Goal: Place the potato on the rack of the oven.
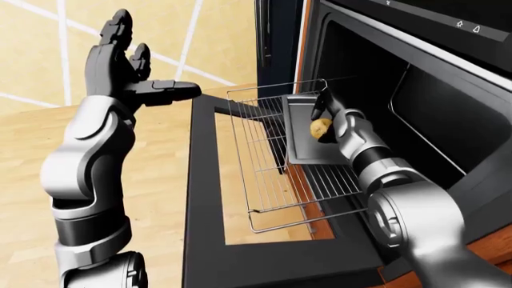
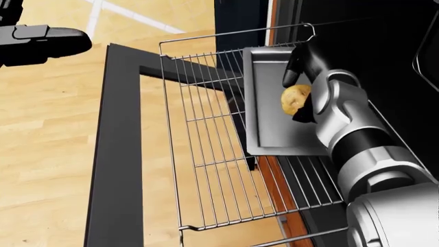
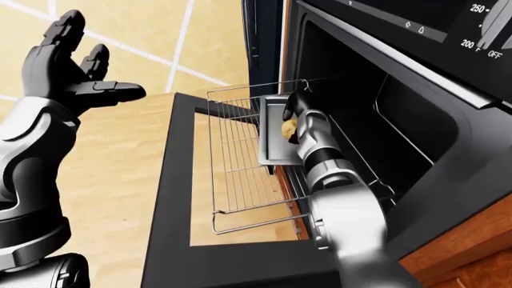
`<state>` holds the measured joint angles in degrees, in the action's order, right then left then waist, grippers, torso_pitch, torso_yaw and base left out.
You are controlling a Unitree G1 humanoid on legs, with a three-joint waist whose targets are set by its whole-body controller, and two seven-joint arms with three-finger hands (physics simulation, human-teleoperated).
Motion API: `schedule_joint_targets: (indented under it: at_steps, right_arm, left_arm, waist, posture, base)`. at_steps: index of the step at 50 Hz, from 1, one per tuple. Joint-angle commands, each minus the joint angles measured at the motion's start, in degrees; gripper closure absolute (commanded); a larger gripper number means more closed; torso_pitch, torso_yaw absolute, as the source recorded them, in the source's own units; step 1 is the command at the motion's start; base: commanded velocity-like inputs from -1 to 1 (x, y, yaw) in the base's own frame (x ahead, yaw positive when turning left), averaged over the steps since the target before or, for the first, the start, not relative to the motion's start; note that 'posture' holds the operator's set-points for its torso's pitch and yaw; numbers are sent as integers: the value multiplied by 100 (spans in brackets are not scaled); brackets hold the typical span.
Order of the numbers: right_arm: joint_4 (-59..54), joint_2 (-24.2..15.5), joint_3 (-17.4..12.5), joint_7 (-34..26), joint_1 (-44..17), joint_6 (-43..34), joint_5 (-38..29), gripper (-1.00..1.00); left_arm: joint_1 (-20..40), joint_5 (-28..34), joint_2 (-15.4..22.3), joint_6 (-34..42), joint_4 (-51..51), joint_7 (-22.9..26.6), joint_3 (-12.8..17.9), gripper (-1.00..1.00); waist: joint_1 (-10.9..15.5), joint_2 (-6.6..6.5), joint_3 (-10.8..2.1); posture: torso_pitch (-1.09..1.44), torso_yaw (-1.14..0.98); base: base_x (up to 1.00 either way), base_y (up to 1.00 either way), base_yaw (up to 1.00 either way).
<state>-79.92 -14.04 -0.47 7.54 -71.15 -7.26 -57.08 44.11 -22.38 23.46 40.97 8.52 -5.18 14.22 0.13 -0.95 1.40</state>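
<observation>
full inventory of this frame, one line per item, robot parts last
potato: 1, yellow-brown, held over the tray in the right hand's fingers
baking tray: 1, grey metal, lying on the rack by the oven mouth
oven rack: 1, bare wire, pulled out over the open door
oven door: 1, black frame with window, folded down flat
oven: 1, black, dark cavity, control panel at top right
floor: light wood
left hand: 1, black, fingers spread, raised at upper left, empty
right hand: 1, black fingers, silver forearm, closed round the potato
</observation>
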Motion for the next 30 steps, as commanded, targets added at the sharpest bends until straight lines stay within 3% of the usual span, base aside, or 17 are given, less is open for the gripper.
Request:
schedule_joint_targets:
  at_steps: [1,8,19,23,28,29,30]
  right_arm:
    - [248,-63,-1,109,-265,67,-23,67]
    - [243,-75,-12,118,-211,50,-27,70]
    - [246,-39,-13,142,-121,50,-18,54]
    - [238,-21,-15,171,-71,67,0,23]
    - [234,-11,-14,189,-33,75,8,13]
    - [234,-9,-14,176,-32,66,11,-13]
    - [234,-11,-14,175,-32,66,12,-25]
  left_arm:
    - [188,-2,80,-193,160,4,68,-100]
    - [198,-3,85,-215,128,4,62,-100]
    - [195,-10,90,-203,143,4,57,-100]
    - [188,-12,88,-184,169,-4,60,-100]
    - [192,-14,86,-170,183,-10,62,-100]
    - [193,-16,87,-167,186,-13,65,-100]
    - [192,-17,87,-167,187,-13,64,-100]
  waist:
    - [3,-7,-190]
    - [7,-5,-186]
    - [-1,-7,-169]
    - [-5,-9,-166]
    - [-8,-9,-163]
    - [-8,-10,-163]
    - [-8,-10,-163]
  posture:
    - [0,0]
    - [0,0]
    - [0,0]
    - [0,0]
    - [0,0]
    - [0,0]
    - [0,0]
  base:
    - [0,0,0]
    - [0,0,0]
    - [0,0,0]
    - [0,0,0]
    - [0,0,0]
    - [0,0,0]
    - [0,0,0]
